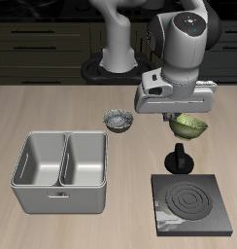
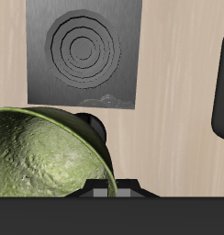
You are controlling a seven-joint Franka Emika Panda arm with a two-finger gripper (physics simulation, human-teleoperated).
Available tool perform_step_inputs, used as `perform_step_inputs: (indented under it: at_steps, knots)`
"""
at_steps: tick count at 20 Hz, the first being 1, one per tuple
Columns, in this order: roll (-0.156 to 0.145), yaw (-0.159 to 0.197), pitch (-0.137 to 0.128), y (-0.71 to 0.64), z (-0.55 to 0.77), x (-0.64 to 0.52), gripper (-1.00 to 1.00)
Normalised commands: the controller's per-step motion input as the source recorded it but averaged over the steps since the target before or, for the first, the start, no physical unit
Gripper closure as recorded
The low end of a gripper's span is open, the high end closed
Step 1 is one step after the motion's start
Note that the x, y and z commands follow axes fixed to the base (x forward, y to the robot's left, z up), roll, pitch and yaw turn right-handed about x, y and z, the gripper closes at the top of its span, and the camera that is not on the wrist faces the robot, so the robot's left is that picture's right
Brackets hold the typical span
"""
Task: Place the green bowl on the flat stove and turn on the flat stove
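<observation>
The bench point(image 1: 52, 107) is wide and pale, and most of it is bare wood. The grey metal double tray point(image 1: 60, 171) is the biggest thing on it, sitting near the front edge, away from the work. It should not get in the way.

The flat stove point(image 1: 193, 201) is a black square with dark rings on top. Its round black knob point(image 1: 180, 160) stands at the edge nearest the robot. In the wrist view the rings point(image 2: 84, 46) are easy to see, and the knob peeks out dark just behind the bowl.

The hand point(image 1: 179, 107) is up in the air, farther back than the stove. It seems to be pinching the green bowl point(image 1: 188, 124) by its rim, because the bowl hangs under it, off the bench. I cannot see the fingers closing on the rim clearly.

The bowl is small, round and olive green with blotchy spots inside point(image 2: 40, 156) and a pale rim.

Here is what could go wrong. The bowl is held only at one edge, so it might tip or slip out if the hand moves fast. It could bump the knob on the way down, because the knob sits between the bowl and the rings. It could also land half off the stove.

The little grey-white bowl point(image 1: 118, 120) sits close by. It is the wrong bowl.
</observation>
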Motion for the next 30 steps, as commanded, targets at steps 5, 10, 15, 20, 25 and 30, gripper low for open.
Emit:
perform_step_inputs:
  at_steps: [5,10,15,20,25,30]
  knots:
    - [0.008,-0.001,0.008,-0.03,0.05,0.27,1.00]
    - [0.040,0.014,-0.029,0.19,0.15,0.23,1.00]
    - [0.047,0.025,-0.028,0.24,0.12,0.12,1.00]
    - [0.044,0.013,-0.032,0.19,0.11,0.17,1.00]
    - [-0.005,0.029,-0.015,-0.01,0.09,0.28,1.00]
    - [-0.025,0.013,-0.007,-0.09,0.02,0.19,1.00]
